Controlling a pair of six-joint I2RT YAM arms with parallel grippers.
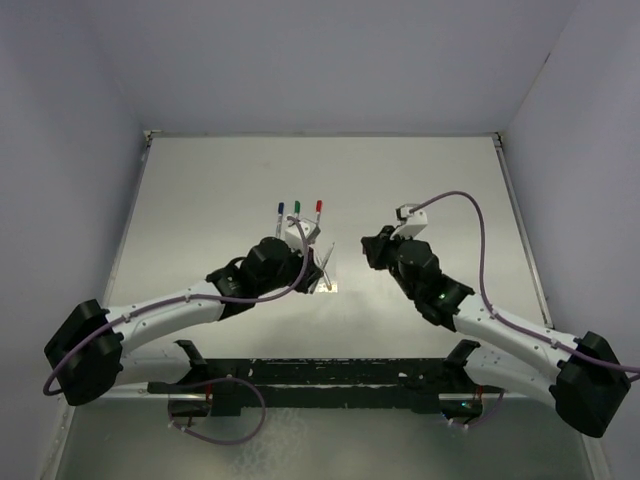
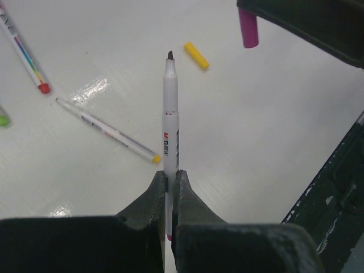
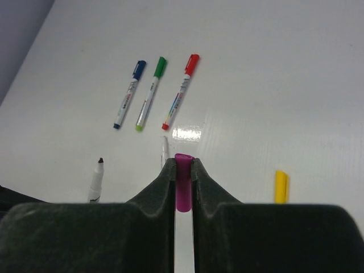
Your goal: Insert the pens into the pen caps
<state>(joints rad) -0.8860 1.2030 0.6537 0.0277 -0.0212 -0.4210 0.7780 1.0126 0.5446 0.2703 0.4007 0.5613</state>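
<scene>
Left wrist: shows left gripper [image 2: 169,177] clamped fully on an uncapped pen [image 2: 170,114], dark tip pointing away above the bench [image 2: 256,142]. Notes second uncapped pen [image 2: 107,129] lying flat just left of it, yellow cap [image 2: 196,56] loose farther out. Right wrist: shows right gripper [image 3: 183,168] nearly closed, pinching magenta cap [image 3: 183,193]. Places three capped pens [image 3: 151,94], blue, green, red, side by side well beyond.
</scene>
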